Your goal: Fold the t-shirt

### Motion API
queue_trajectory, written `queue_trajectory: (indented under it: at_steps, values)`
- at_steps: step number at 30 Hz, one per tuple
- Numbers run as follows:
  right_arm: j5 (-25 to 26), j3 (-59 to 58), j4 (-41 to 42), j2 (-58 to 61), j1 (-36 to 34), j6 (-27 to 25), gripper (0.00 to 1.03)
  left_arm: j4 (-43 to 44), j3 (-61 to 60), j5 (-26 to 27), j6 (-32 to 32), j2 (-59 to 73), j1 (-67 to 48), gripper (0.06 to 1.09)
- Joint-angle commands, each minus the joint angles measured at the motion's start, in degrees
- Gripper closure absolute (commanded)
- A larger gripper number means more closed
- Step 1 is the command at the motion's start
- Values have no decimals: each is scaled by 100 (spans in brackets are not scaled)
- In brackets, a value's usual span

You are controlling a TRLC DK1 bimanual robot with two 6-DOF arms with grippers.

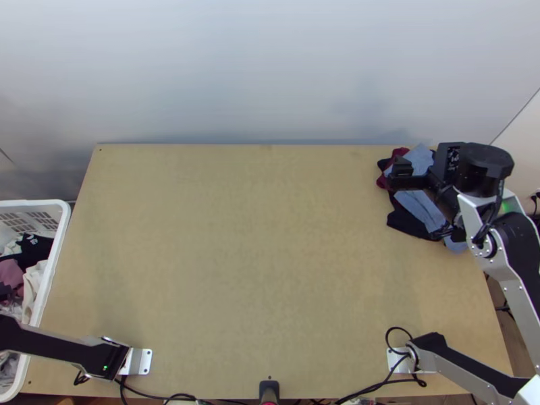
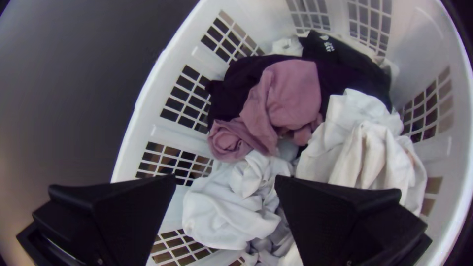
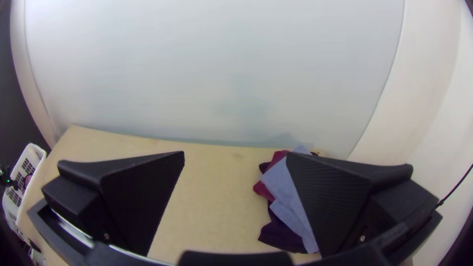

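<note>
At the table's back right corner my right gripper [image 1: 422, 202] is over a stack of cloth with a light blue piece [image 1: 417, 206] on top, dark cloth [image 1: 403, 222] and maroon cloth beneath. In the right wrist view that gripper [image 3: 235, 153] stands open, nothing between its fingers; the light blue cloth [image 3: 287, 197] lies partly behind one finger. My left gripper [image 2: 225, 177] is open above a white basket [image 2: 148, 93], holding nothing. Inside are bunched garments: a pink one [image 2: 290, 93], white ones [image 2: 226, 212] and dark ones [image 2: 350, 64]. Which are t-shirts I cannot tell.
The wooden table [image 1: 256, 256] stretches bare between the basket [image 1: 57, 250] at its left edge and the cloth stack. A pale wall [image 1: 256, 74] rises behind it. Black cables [image 1: 364, 390] run along the near edge.
</note>
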Motion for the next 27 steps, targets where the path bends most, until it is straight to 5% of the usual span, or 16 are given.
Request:
queue_trajectory:
  at_steps: [1, 17, 27]
  values:
    - [-33, 78, -29, -15, -12, 26, 7, -160, 796, -448, 151, 1382, -7, 11]
    - [-33, 605, -3, 433, 103, -106, 7, -292, 1815, -562, -904, 2814, -508, 11]
    - [-25, 719, 6, 583, 182, -176, 7, -2, 2211, -562, -1185, 3122, -595, 31]
